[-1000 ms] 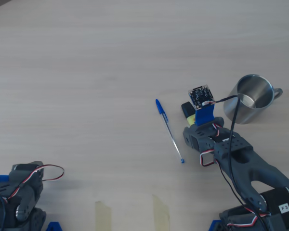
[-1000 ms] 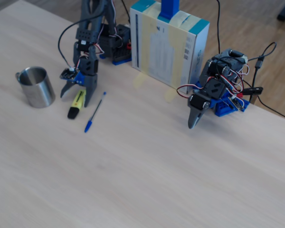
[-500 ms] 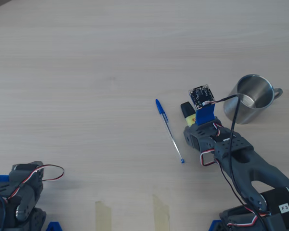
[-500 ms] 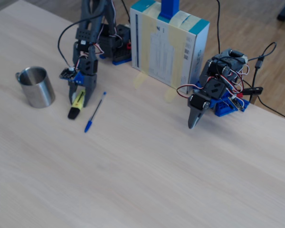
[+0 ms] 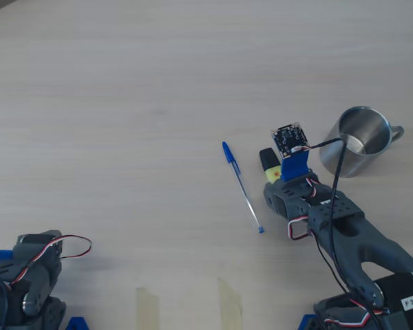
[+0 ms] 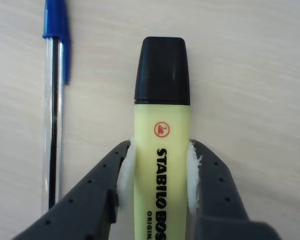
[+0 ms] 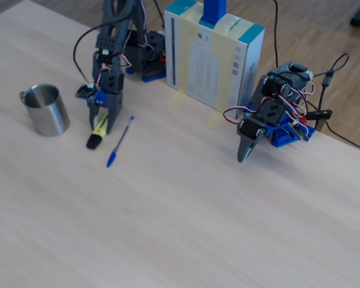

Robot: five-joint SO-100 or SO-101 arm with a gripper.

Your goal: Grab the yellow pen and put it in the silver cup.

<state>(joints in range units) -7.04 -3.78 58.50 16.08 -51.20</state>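
Observation:
The yellow pen [image 6: 162, 145], a pale-yellow highlighter with a black cap, sits between my gripper's [image 6: 161, 148] two white-padded fingers. The pads press on both of its sides, so the gripper is shut on it. In the overhead view the pen [image 5: 268, 165] pokes out from under the gripper [image 5: 274, 176], cap pointing away from the arm. In the fixed view the pen [image 7: 98, 132] is low, its cap at or near the table. The silver cup [image 5: 358, 141] stands upright a short way to the right of the gripper in the overhead view, and to the left [image 7: 47, 111] in the fixed view.
A thin clear ballpoint with a blue cap [image 5: 242, 187] lies close beside the highlighter [image 6: 55, 125]. A second arm [image 7: 267, 117] rests folded on the table. A white and teal box [image 7: 213, 54] stands behind. Two tape strips [image 5: 148, 309] lie at the table's near edge.

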